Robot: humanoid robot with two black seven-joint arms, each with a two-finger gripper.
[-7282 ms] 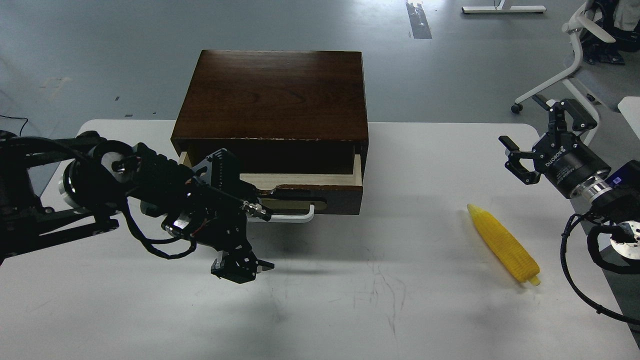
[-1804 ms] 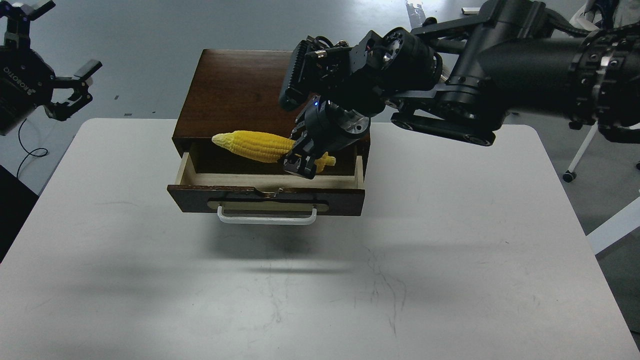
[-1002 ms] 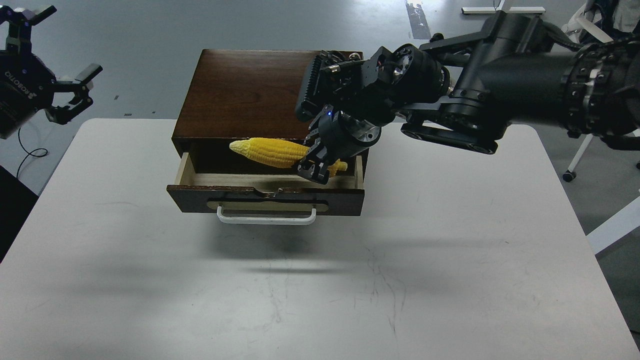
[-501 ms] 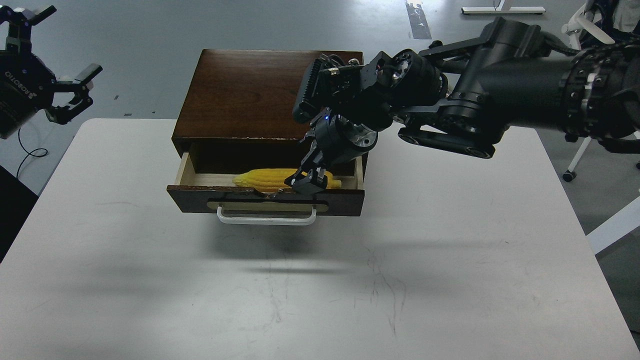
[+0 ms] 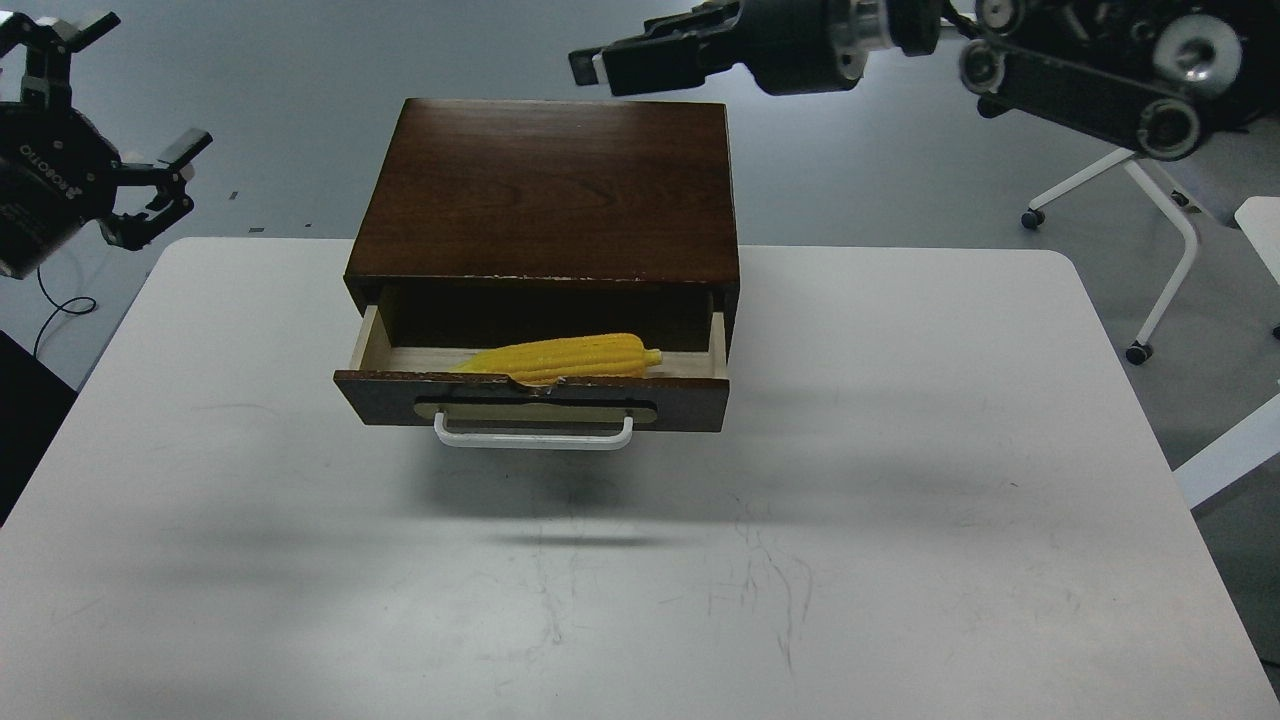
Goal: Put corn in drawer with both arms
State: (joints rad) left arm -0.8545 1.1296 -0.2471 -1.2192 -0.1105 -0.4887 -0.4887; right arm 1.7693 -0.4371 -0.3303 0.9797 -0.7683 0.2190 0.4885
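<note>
Table point(image 5: 620, 580) surface nearest the head camera is white and scuffed, with faint dark scratch marks near its middle. Farther in, the drawer point(image 5: 530, 398) stands pulled out from the dark wooden box point(image 5: 545, 190); its brown front carries a brass-coloured oval plate and a white bar handle point(image 5: 533, 438). Corn point(image 5: 560, 357) lies on its side inside the drawer, on the pale wood floor just behind the front panel, pointed tip to the left, stub end to the right, its lower edge hidden by the front. Nothing touches it.

Left gripper point(image 5: 115, 165) hangs beyond the table's far left corner, over the grey floor, fingers spread apart and holding nothing; white lettering shows on its body. Right gripper point(image 5: 600, 60) sits high above the box's rear edge, reaching in from the upper right, well apart from the corn. It is seen dark and side-on, so whether its fingers are parted or closed cannot be told. A white chair base point(image 5: 1150, 210) on castors stands on the floor past the table's right side.
</note>
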